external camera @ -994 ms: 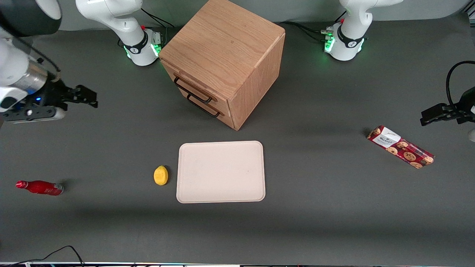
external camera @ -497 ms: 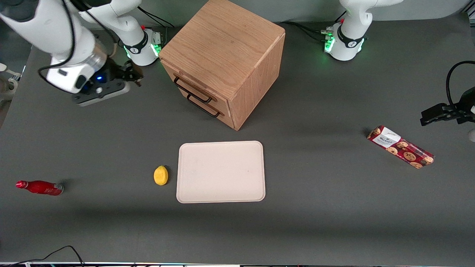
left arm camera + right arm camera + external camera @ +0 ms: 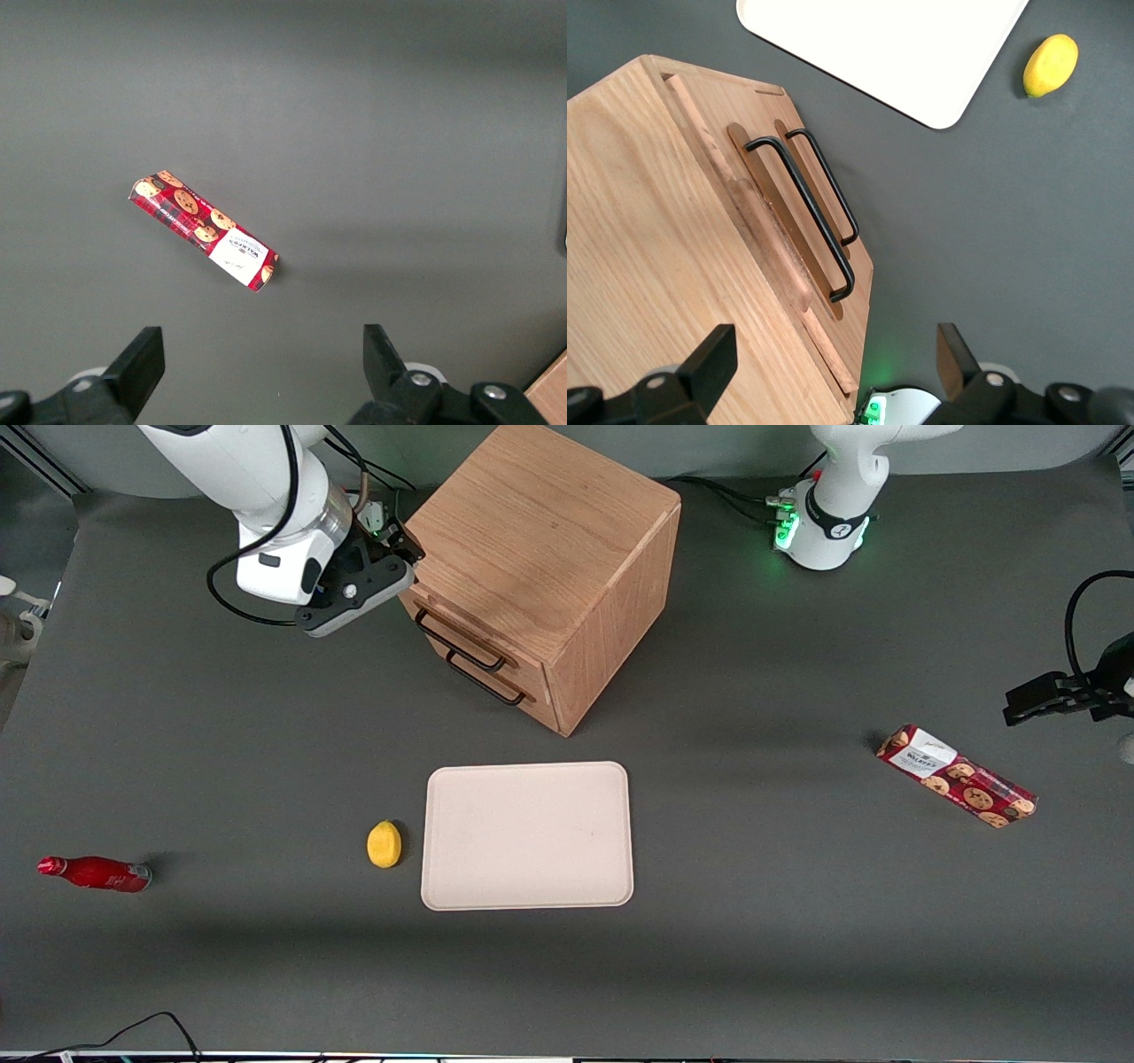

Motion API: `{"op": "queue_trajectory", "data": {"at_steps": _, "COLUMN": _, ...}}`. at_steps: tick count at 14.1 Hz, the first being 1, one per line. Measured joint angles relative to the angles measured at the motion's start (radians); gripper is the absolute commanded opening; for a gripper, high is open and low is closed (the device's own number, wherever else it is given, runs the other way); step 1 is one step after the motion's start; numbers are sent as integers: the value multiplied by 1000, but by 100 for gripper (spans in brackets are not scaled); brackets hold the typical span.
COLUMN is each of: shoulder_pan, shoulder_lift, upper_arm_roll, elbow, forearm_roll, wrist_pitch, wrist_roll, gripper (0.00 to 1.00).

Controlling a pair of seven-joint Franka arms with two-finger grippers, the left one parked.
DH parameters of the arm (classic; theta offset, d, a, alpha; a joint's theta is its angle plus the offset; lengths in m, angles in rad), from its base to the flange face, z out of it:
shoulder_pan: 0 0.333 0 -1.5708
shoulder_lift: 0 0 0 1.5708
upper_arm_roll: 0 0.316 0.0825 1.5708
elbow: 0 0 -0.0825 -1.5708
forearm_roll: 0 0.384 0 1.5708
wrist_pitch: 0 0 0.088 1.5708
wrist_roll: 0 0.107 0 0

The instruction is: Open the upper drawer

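The gripper (image 3: 396, 549) hangs at the wooden cabinet's (image 3: 540, 558) top corner, just above the upper drawer (image 3: 456, 633), whose black handle (image 3: 460, 643) lies just below the jaws, untouched; drawer shut.

You see even, diffuse overhead light on the matte grey table (image 3: 797, 921), with no glare. The cabinet (image 3: 540, 540) casts a soft shadow toward the parked arm's end. The tray (image 3: 528, 835) reads brightest, nearly washed out. The gripper (image 3: 400, 547), close against the cabinet's upper corner, stays sharp; green base LEDs glow.
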Motion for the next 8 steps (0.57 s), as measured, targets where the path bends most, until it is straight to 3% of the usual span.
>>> {"op": "queue_trajectory", "data": {"at_steps": 2, "shoulder_pan": 0, "shoulder_lift": 8, "upper_arm_roll": -7, "elbow": -5, "forearm_roll": 34, "wrist_pitch": 0, "wrist_roll": -46, "gripper": 100}}
{"op": "queue_trajectory", "data": {"at_steps": 6, "shoulder_pan": -3, "shoulder_lift": 44, "upper_arm_roll": -50, "elbow": -36, "forearm_roll": 184, "wrist_pitch": 10, "wrist_roll": -129, "gripper": 100}}
{"op": "queue_trajectory", "data": {"at_steps": 8, "shoulder_pan": -5, "shoulder_lift": 63, "upper_arm_roll": -90, "elbow": -63, "forearm_roll": 227, "wrist_pitch": 28, "wrist_roll": -194, "gripper": 100}}
